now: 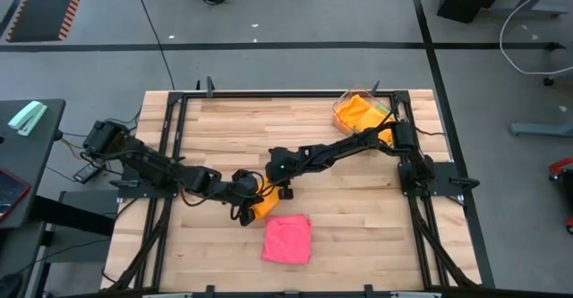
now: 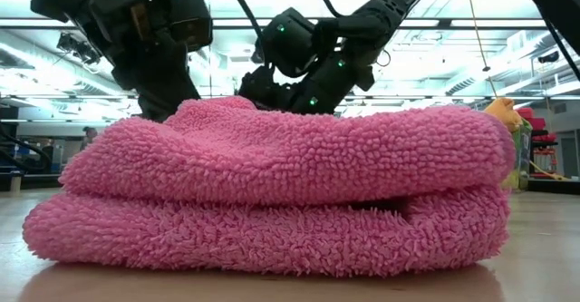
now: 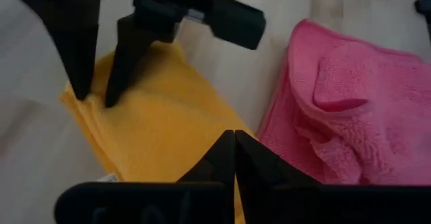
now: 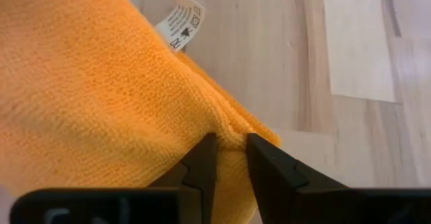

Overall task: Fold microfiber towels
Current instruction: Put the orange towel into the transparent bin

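Mid-fold: orange towel at bench centre, edge between right gripper jaws; pink towel folded. Next: likely folding over, releasing.

A plain pink towel lies beside a plain orange towel with a white tag.

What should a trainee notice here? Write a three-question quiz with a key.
1. True or false: the pink towel lies folded on the table.
2. Which gripper has the orange towel's edge between its fingers? A) left B) right
3. Where do more orange cloths sit?

Key:
1. True.
2. B: the right gripper has the edge between its fingers; the left gripper is shut beside it.
3. In the clear tray at the table's far right corner.
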You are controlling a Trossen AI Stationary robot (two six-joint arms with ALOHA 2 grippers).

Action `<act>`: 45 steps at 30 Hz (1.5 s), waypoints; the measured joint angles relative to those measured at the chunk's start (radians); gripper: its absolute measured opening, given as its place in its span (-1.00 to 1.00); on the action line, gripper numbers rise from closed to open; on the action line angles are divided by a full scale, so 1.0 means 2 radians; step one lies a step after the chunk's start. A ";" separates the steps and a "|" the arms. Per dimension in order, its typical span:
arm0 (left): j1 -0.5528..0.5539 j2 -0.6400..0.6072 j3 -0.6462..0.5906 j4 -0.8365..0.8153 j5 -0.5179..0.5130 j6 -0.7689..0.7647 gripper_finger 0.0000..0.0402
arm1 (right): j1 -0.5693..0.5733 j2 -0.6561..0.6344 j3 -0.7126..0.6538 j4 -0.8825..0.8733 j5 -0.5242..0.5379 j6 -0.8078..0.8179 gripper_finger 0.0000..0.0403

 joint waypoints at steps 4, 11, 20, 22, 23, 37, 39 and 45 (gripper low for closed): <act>0.002 0.002 0.001 -0.032 0.003 -0.008 -0.93 | 0.000 -0.004 0.000 -0.008 -0.007 0.003 -0.55; -0.021 0.004 0.001 -0.081 0.022 -0.051 -0.85 | 0.004 -0.050 0.000 -0.019 -0.066 -0.037 -0.50; -0.026 0.004 0.001 -0.093 0.017 -0.043 -0.93 | 0.050 -0.053 -0.001 -0.062 -0.111 -0.148 0.09; -0.023 0.004 0.001 -0.093 0.015 -0.039 -0.94 | 0.062 -0.053 -0.001 -0.078 -0.068 -0.195 0.28; -0.021 0.004 0.001 -0.093 0.014 -0.035 -0.94 | 0.069 -0.053 -0.001 -0.085 -0.046 -0.220 0.36; -0.013 0.011 0.001 -0.101 0.007 -0.031 -0.94 | 0.086 -0.024 -0.003 -0.045 0.059 -0.320 0.63; -0.013 0.011 0.001 -0.104 0.007 -0.031 -0.95 | 0.091 -0.026 -0.003 -0.047 0.061 -0.324 0.63; -0.013 0.011 0.001 -0.114 0.007 -0.031 -0.89 | 0.091 -0.032 -0.002 -0.048 0.105 -0.323 0.62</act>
